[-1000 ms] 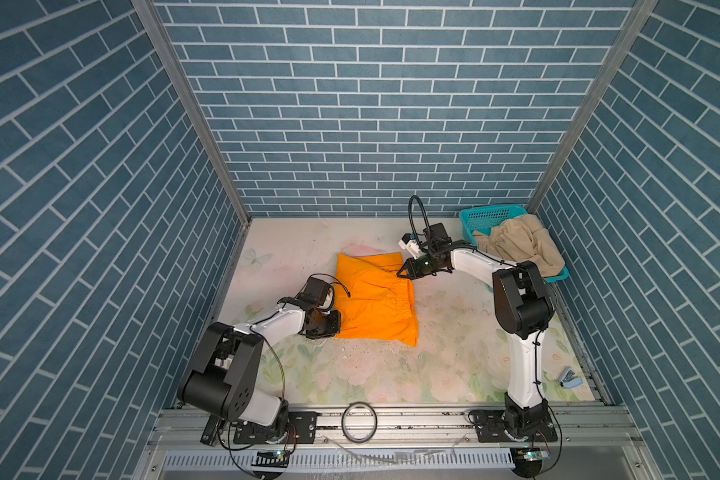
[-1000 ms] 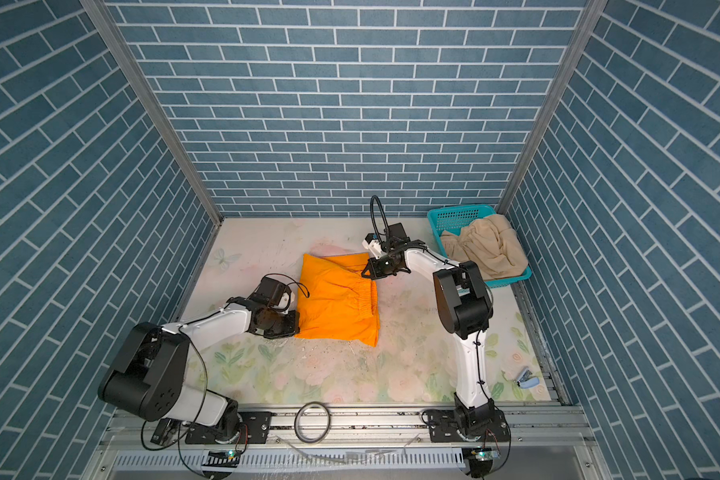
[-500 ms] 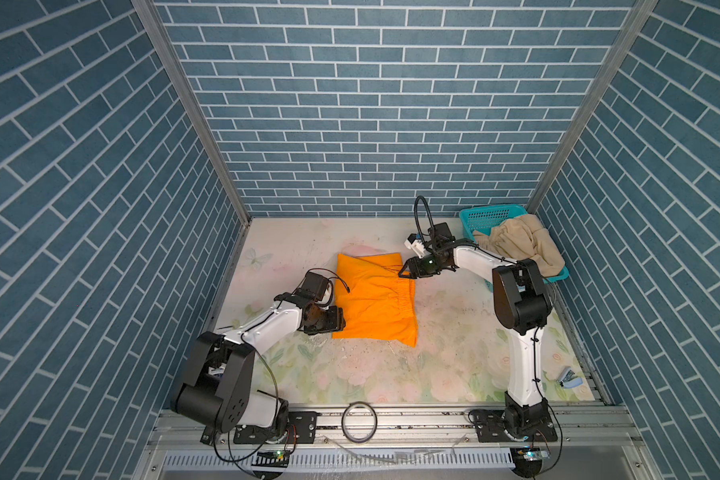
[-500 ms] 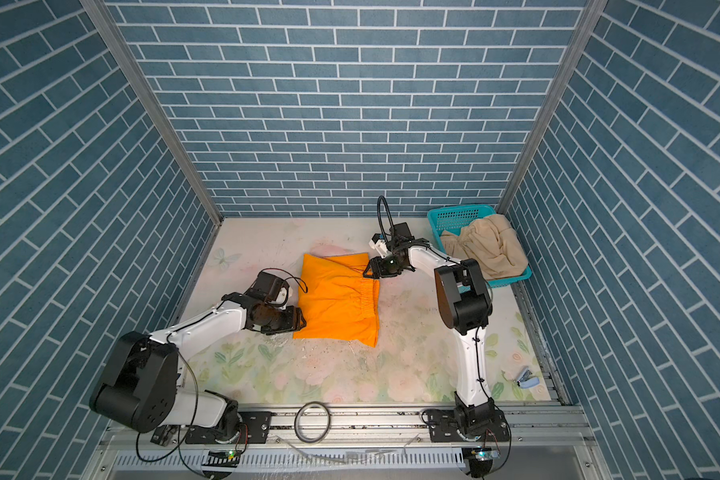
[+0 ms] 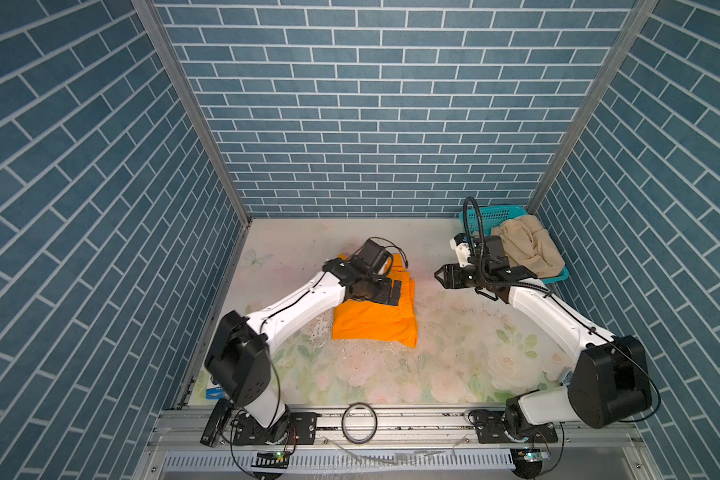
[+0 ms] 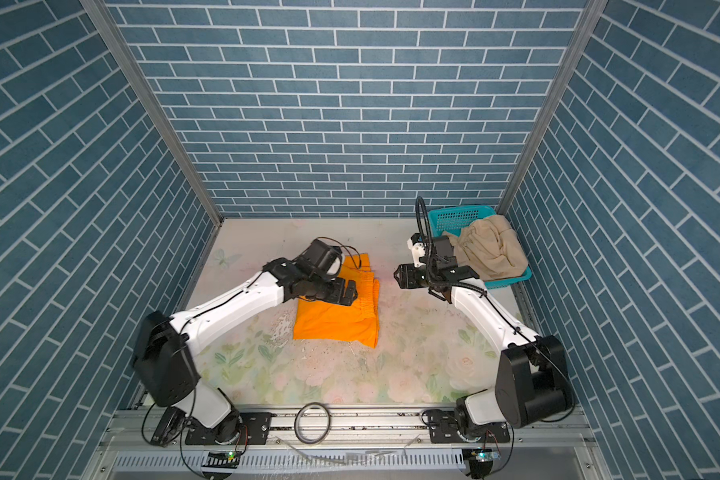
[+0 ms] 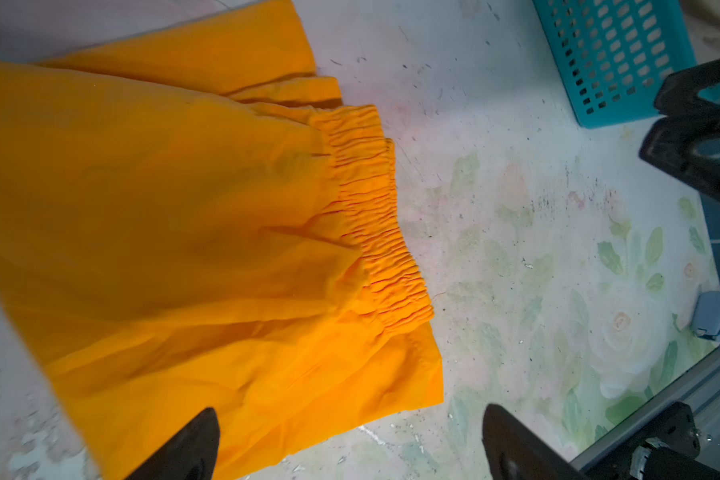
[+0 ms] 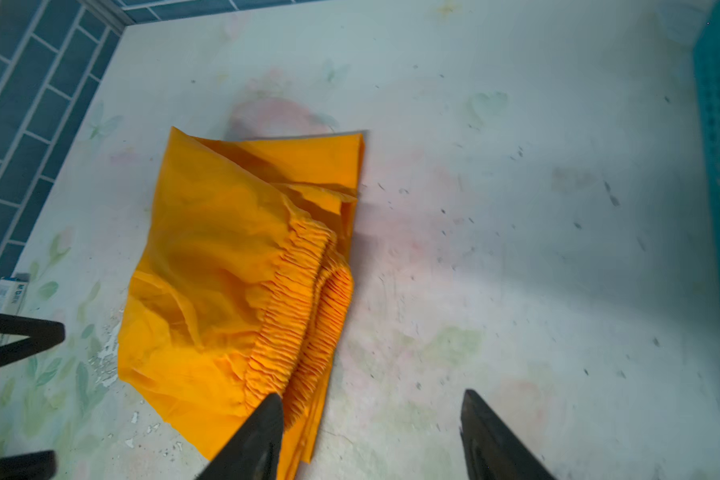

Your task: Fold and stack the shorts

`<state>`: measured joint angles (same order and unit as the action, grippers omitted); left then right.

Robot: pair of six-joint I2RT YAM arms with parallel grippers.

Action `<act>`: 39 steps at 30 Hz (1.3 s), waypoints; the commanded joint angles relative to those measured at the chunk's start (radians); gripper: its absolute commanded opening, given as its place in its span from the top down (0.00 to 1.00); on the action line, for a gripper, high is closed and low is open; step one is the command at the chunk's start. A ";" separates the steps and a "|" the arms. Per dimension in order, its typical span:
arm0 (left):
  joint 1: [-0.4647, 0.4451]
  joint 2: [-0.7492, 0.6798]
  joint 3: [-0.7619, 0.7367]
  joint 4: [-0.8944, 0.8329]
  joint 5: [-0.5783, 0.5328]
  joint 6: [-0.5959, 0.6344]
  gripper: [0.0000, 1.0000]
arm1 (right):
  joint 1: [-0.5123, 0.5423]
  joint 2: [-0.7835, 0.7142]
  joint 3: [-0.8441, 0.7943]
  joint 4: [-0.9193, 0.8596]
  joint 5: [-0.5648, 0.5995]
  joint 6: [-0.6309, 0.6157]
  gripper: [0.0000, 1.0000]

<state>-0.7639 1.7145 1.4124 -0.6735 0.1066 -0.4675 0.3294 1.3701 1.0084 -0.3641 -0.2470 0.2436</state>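
Left end effector [image 5: 393, 291] and right end effector [image 5: 440, 277] gape empty by folded orange shorts [image 5: 371, 326] mid-frame, likely the stack's base

1. We see bare worktop [image 5: 454, 357] across the front, between both arms.
2. The orange shorts [image 5: 371, 328] lie flat at centre-left. The left end effector [image 5: 395, 293] hangs over their back half, jaws apart.
3. A bare strip separates the shorts from the right end effector [image 5: 440, 276].
4. The basket [image 5: 491, 212], heaped with beige shorts [image 5: 528, 249], blocks the back right corner.
5. Walls [image 5: 371, 124] close three sides.
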 commanded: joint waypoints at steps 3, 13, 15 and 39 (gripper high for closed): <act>-0.115 0.247 0.145 -0.116 -0.095 -0.037 0.00 | -0.052 -0.161 -0.113 -0.002 0.073 0.086 0.31; -0.133 0.327 0.052 -0.045 -0.127 -0.074 0.00 | -0.059 -0.237 -0.195 0.027 0.040 0.123 0.31; -0.131 0.330 0.029 -0.045 -0.163 -0.068 0.00 | -0.059 -0.232 -0.202 0.036 0.033 0.126 0.31; 0.406 0.154 -0.254 0.016 -0.320 0.167 0.01 | -0.059 -0.077 -0.112 0.090 -0.033 0.154 0.31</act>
<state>-0.4030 1.8431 1.1526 -0.5575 -0.1337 -0.3649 0.2703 1.2869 0.8585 -0.2955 -0.2584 0.3702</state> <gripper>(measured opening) 0.982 0.693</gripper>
